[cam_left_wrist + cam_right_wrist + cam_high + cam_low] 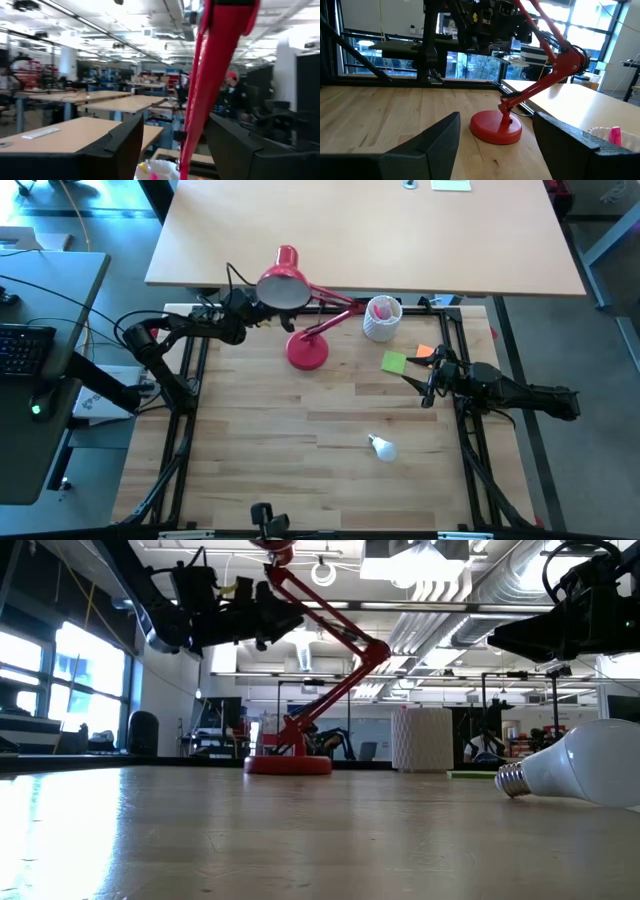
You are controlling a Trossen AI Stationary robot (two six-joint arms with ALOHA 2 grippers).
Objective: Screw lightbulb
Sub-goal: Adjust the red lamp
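The lightbulb (pixel 381 446) (pixel 590 770) is small and white with a silvery screw base. It lies on its side on the wooden table, near the front right. The red desk lamp stands on its round base (pixel 307 352) at the table's far side, with its shade (pixel 283 285) raised to the left. My left gripper (pixel 262 305) (pixel 174 122) hangs open beside the shade. The lamp's upper arm (pixel 210 75) runs between its fingers, and I see no touch. At the right edge my right gripper (pixel 425 385) (pixel 496 120) is open around nothing.
A white perforated cup (pixel 381 318) with something pink inside stands at the far edge, right of the lamp. A green note (pixel 395 362) and an orange note (pixel 425 352) lie in front of it. A second table (pixel 370 230) stands behind. Bare wood spreads across the table's middle and near left.
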